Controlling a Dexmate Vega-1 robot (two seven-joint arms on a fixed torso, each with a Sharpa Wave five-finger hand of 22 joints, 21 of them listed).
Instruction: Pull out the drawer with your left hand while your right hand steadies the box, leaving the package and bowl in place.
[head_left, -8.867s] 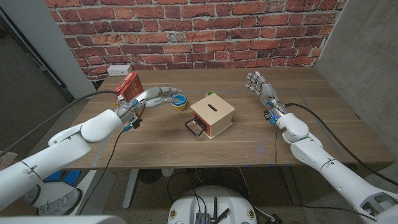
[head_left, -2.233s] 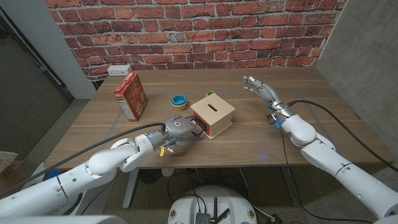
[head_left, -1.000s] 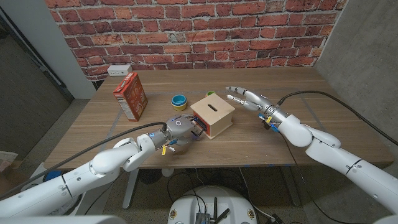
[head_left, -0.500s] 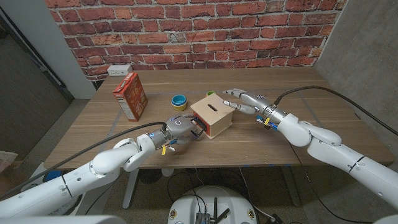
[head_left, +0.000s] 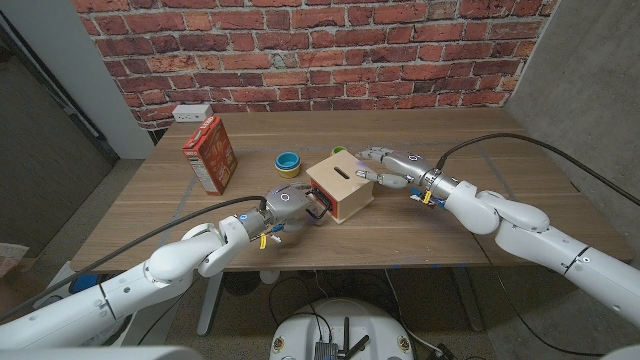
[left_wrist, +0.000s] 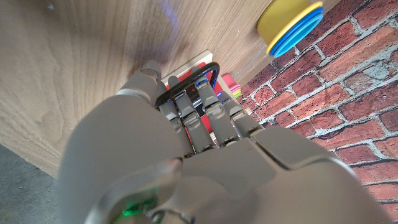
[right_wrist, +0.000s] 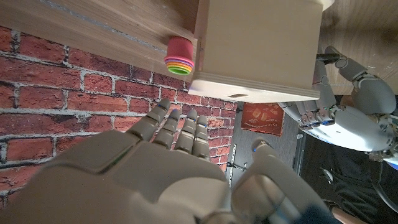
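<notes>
Nearest the robot, the left hand (head_left: 287, 206) sits at the front face of the box (head_left: 343, 185), fingers (left_wrist: 194, 112) hooked through the black wire handle (left_wrist: 188, 92) of the drawer (head_left: 318, 207); left wrist view shows them curled around the loop, so it holds the handle. The drawer looks barely out, if at all. The box is a small light-wood cube with a slot on top, near table centre; probably light and stiff, so it will likely slide on smooth wood unless braced. The thin rigid handle is the only good place to take hold; a straight pull toward the robot is safest. The right hand (head_left: 385, 166) is at the box's right rear side, fingers spread and empty, close to the top edge; contact is unclear, and the right wrist view shows the box wall just ahead of the fingertips (right_wrist: 177, 130). Beyond the box to the left stands the bowl (head_left: 288, 162), yellow and blue, just apart from it. Farther left stands the package (head_left: 208, 152), a red carton, upright, well clear of the pull. The table (head_left: 500, 190) is brown wood grain and looks smooth. A white power outlet (head_left: 191, 113) sits at the far left edge, a red brick wall (head_left: 320, 50) behind, a grey concrete wall (head_left: 590, 80) on the right.
</notes>
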